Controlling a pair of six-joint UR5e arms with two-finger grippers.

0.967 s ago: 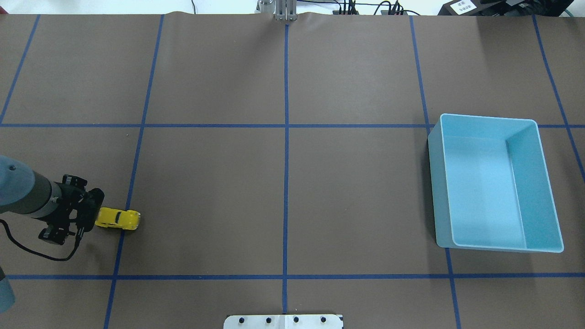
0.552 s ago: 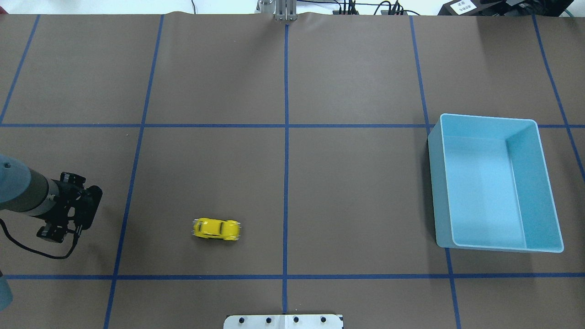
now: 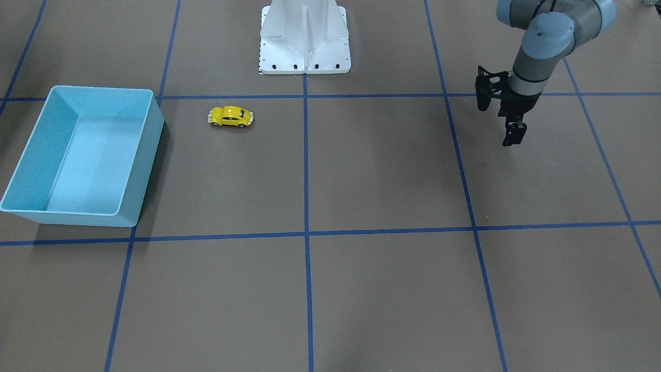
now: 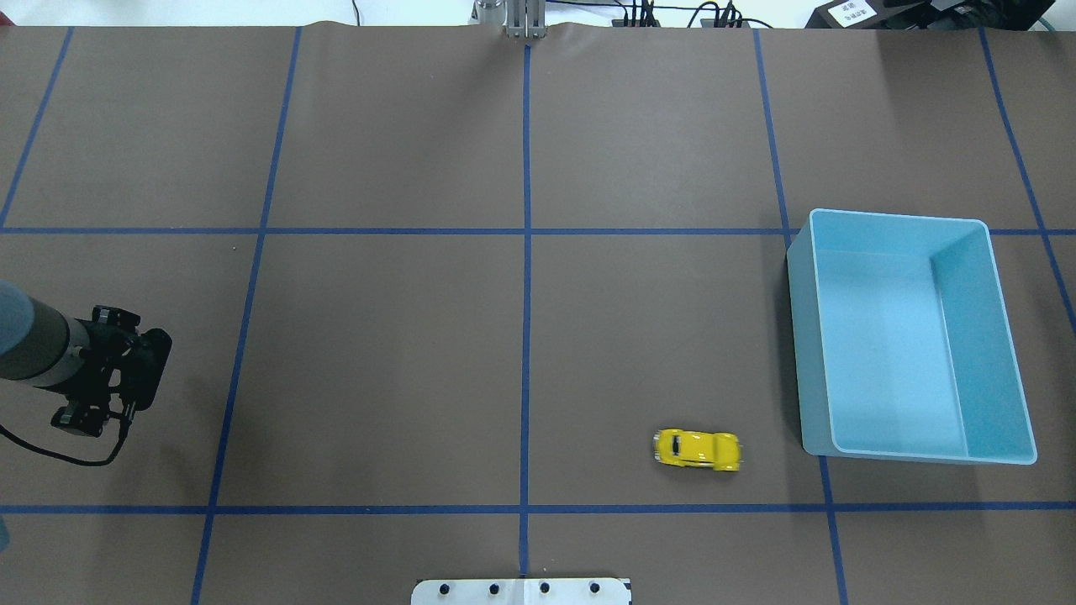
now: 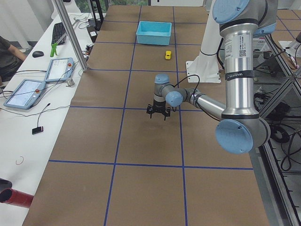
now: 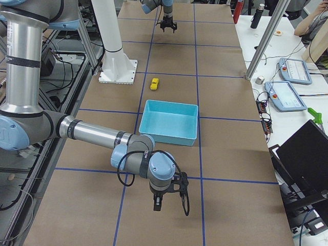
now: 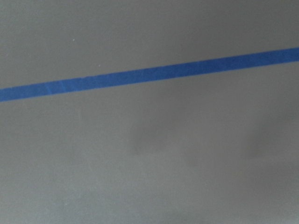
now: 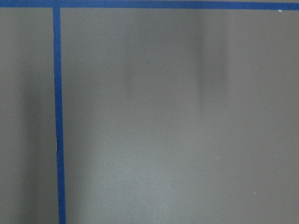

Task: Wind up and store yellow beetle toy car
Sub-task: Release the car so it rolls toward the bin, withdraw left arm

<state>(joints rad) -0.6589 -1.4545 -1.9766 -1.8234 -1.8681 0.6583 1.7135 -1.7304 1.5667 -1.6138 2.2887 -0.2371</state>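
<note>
The yellow beetle toy car (image 4: 698,449) stands on its wheels on the brown table, free of both grippers, a short way left of the light blue bin (image 4: 1000,336). It also shows in the front view (image 3: 231,117) beside the bin (image 3: 147,155). My left gripper (image 4: 101,370) hangs open and empty above the table's far left, far from the car; the front view (image 3: 512,135) shows it pointing down. My right gripper (image 6: 166,200) appears only in the right side view, high over the table in front of the bin; I cannot tell if it is open or shut.
The robot's white base (image 3: 304,46) stands at the table's near-middle edge. Blue tape lines (image 4: 526,252) divide the table into squares. The bin is empty inside. Both wrist views show only bare table and tape.
The car has rolled right across the table, from beside my left gripper to near the bin. My left gripper has drawn back slightly to the left.
</note>
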